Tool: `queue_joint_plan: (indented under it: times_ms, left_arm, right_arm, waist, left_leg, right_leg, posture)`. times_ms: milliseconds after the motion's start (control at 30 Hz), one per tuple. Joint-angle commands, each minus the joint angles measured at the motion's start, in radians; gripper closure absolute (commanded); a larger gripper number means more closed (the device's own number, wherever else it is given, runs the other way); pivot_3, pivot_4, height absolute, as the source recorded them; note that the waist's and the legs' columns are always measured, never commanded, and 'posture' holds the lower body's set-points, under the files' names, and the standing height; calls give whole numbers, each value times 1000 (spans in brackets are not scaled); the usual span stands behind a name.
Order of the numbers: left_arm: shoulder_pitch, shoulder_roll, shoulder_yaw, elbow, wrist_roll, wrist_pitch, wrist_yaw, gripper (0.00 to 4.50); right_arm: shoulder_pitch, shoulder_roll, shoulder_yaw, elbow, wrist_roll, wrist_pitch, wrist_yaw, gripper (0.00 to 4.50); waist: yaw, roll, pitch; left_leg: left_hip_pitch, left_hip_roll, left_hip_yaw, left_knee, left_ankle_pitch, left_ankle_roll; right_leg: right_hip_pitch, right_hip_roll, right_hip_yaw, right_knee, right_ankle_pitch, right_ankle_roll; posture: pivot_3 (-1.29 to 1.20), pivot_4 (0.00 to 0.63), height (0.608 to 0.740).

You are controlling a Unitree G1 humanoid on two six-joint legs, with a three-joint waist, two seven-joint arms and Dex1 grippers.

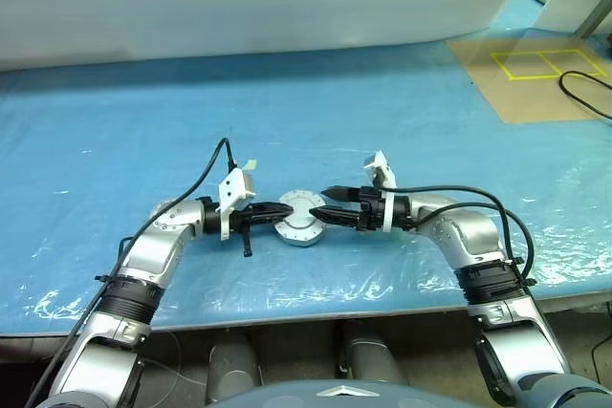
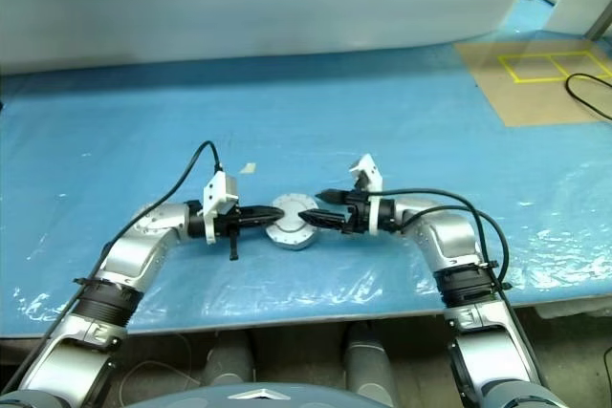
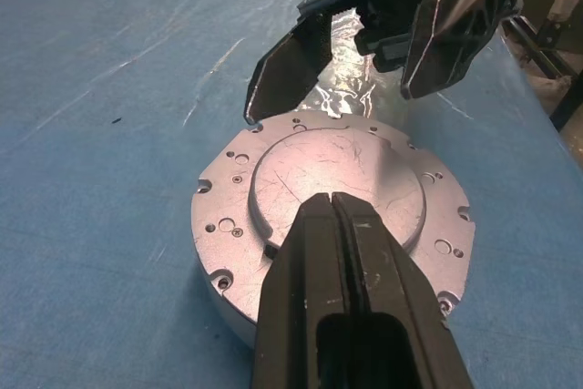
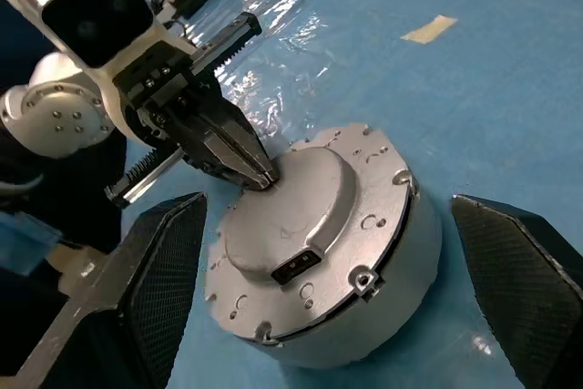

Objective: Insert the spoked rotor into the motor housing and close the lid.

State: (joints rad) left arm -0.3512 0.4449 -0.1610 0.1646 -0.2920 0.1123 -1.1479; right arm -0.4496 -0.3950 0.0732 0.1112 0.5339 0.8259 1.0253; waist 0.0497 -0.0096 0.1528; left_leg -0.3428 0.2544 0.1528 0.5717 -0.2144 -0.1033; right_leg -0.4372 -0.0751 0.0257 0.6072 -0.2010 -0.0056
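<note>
Lid down on the housing, 2 grippers meeting over it

Lid (image 4: 290,216) sits plain pale face up on the motor housing (image 4: 383,302), the pair forming 1 closed round unit on the blue plastic sheet (image 1: 143,121) that covers the table, between the 2 arms. No spoked rotor lies loose on the sheet; it is presumably inside, though the closed lid hides the interior, so that is a judgement only.

The left gripper (image 4: 260,175) has its 2 black fingers pressed tightly together, and their joined tip rests on the raised centre of the lid. That placement looks meant to hold the lid flat and steady from above, or to push it home. The right gripper (image 3: 351,70) faces it from the opposite side with its fingers spread wide, grasping nothing; 1 fingertip hangs just at the lid's far rim. Its wide spread reads as a release or a readiness to straddle the unit, and which of the 2 cannot be told.

The task appears nearly or fully done.

No brand, label or readable writing shows on the lid, the housing or the grippers. A small dark rectangular slot (image 4: 297,267) and a ring of screw holes mark the lid.
</note>
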Motion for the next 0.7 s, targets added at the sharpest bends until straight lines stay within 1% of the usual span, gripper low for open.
queue_joint_plan:
  times_ms: [33,100,233,433,500,567,700]
  left_arm:
    - [8,-2,-21,12,18,3,-2,4500]
    - [8,-3,-21,12,19,1,0,4500]
    - [11,-2,-18,11,19,-5,1,4500]
    - [9,-2,-17,15,22,-10,2,4500]
    - [9,-4,-18,16,23,-13,3,4500]
    - [9,-5,-18,17,23,-14,4,4500]
    - [13,-6,-19,15,26,-17,7,4500]
  right_arm:
    - [-21,5,-68,11,105,139,-9,12]
    - [-20,1,-71,22,116,178,-13,12]
    - [-23,-30,-23,13,102,277,-33,12]
    - [-50,-20,-25,19,120,416,-101,12]
    - [-64,-10,-45,20,162,515,-108,12]
    - [-72,2,-69,17,195,576,-116,12]
    - [-91,49,-137,60,205,592,-171,12]
  waist:
    - [1,0,0]
    - [3,0,0]
    - [6,0,0]
    - [13,0,0]
    - [16,0,0]
    - [20,0,0]
    - [21,1,0]
  left_leg:
    - [0,0,0,0,0,0]
    - [0,0,0,0,0,0]
    - [0,0,0,0,0,0]
    - [0,0,0,0,0,0]
    - [0,0,0,0,0,0]
    - [0,0,0,-1,0,0]
    - [-1,0,0,-1,0,-1]
  right_leg:
    - [0,0,0,0,0,0]
    - [0,0,0,0,0,0]
    - [0,0,0,0,0,0]
    - [0,0,0,0,0,0]
    - [0,0,0,0,0,0]
    - [0,0,0,0,0,0]
    - [-1,0,0,0,0,0]
  posture:
    - [0,150,740]
    - [0,150,740]
    - [0,150,740]
    - [0,150,740]
    - [0,150,740]
    - [0,150,740]
    - [0,150,740]
